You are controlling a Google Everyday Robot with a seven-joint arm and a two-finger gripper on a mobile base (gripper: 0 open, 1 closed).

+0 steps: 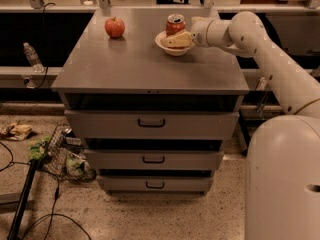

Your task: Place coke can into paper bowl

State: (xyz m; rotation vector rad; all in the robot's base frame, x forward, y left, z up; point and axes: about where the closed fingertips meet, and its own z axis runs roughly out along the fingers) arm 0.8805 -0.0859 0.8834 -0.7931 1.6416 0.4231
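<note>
Table (140, 69): carries the paper bowl (172, 50); flat, no concern.

Arm (270, 59): comes in from the right of the bowl, low over its rim.

Claw (177, 40): lies across the bowl's mouth, in front of the lower half of the coke can (175, 23). I cannot tell whether it's clamped on the can or apart.

Can: upright, rising from the bowl's far side. Base hidden by the claw, so I judge it's inside the rim but can't confirm.

Apple (114, 27): well left of the bowl, not involved.

Risks, my est.:
1. Bowl is light & shallow. A sideways pull-out could drag or tip it w/ the can.
2. If the can base sits on the sloped wall, it may topple.
3. Claw catching the rim on exit could flip the bowl.

Rec.: retreat upward, slowly.
</note>
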